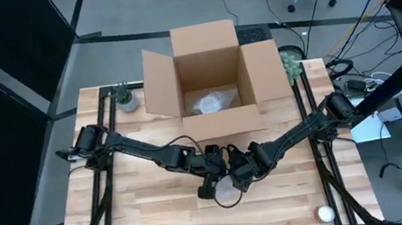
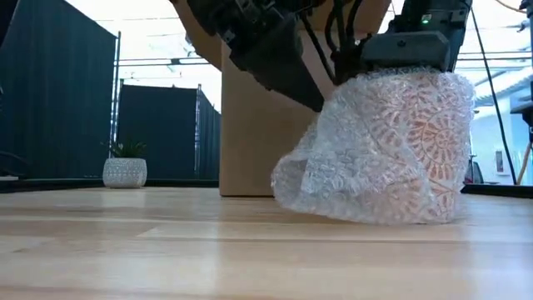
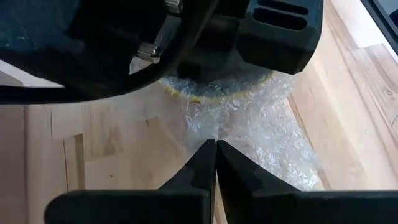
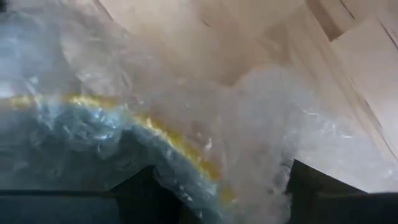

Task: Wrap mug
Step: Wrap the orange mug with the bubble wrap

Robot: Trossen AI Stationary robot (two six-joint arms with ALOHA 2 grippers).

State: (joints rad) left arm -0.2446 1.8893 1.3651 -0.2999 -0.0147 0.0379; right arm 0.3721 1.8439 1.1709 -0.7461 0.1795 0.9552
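The wooden desk (image 2: 166, 258) fills the near foreground of the low view. On it, near the middle of the desk and on the near side of the box, stands the mug (image 2: 416, 142), covered in bubble wrap (image 2: 350, 179); an orange pattern is visible through the film. A loose skirt of the wrap is spread on the desk to the left of the mug.

The left pincer (image 3: 216, 163) is positioned just beside the mug on its left. Its two fingers are pressed together, and nothing is pinched between them at the tips.

The right pincer (image 1: 241, 175) is placed on top of the mug from the right. Its fingers are set across the wrapped yellow rim; the right wrist view shows the rim between them, so the mug is gripped through the wrap.

An open cardboard box (image 1: 208, 77) is located at the far centre of the desk, with crumpled film inside. A small potted plant (image 2: 125, 167) stands at the far left corner. A white ball (image 1: 326, 213) lies at the near right edge.
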